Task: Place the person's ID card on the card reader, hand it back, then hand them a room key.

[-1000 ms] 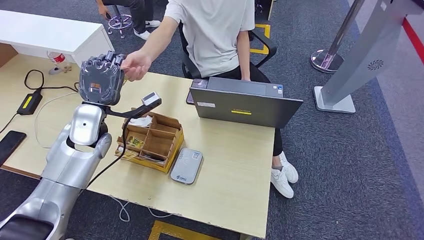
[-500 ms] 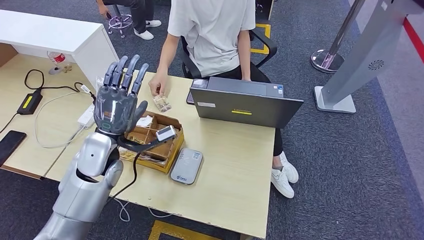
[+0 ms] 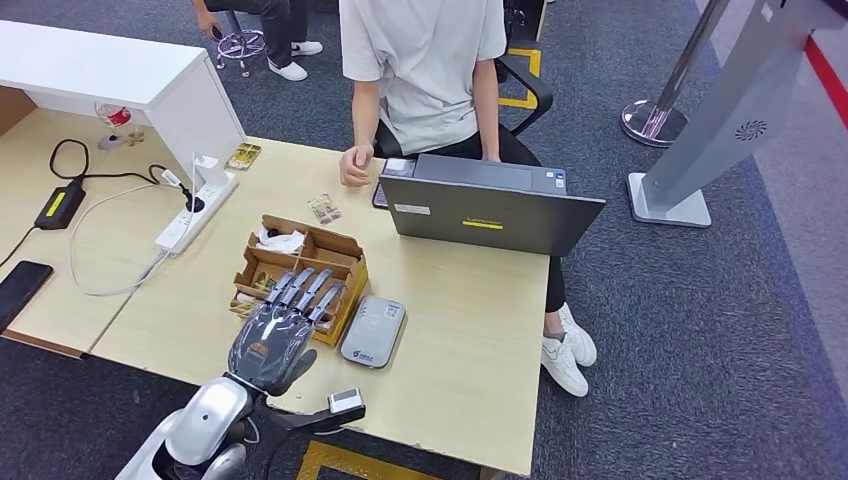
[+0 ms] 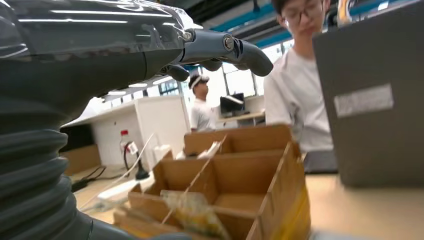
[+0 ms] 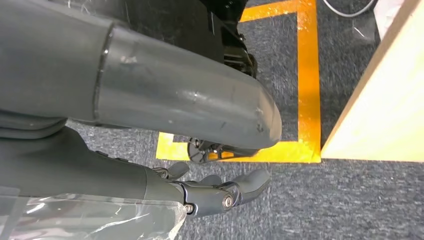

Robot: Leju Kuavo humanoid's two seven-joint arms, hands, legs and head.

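Note:
My left hand (image 3: 281,326) hovers low over the near side of the cardboard box (image 3: 337,244), fingers straight and spread, holding nothing. In the left wrist view its fingers (image 4: 220,46) stretch above the box compartments (image 4: 235,146). The grey card reader (image 3: 372,331) lies flat just right of the box. A small card (image 3: 323,208) rests on the table (image 3: 470,330) beyond the box, near the seated person's hand (image 3: 353,166). My right hand (image 5: 216,193) hangs beside the table edge above the floor, fingers loosely apart and empty.
An open laptop (image 3: 490,212) stands at the far right of the table. A white power strip (image 3: 191,214) with cables lies left of the box, and a black phone (image 3: 19,290) sits at the left edge. Another small packet (image 3: 243,155) lies by the white desk.
My left arm dropped from raised toward the person down to the near table edge. The person took the card, laid it on the table and drew their hand back.

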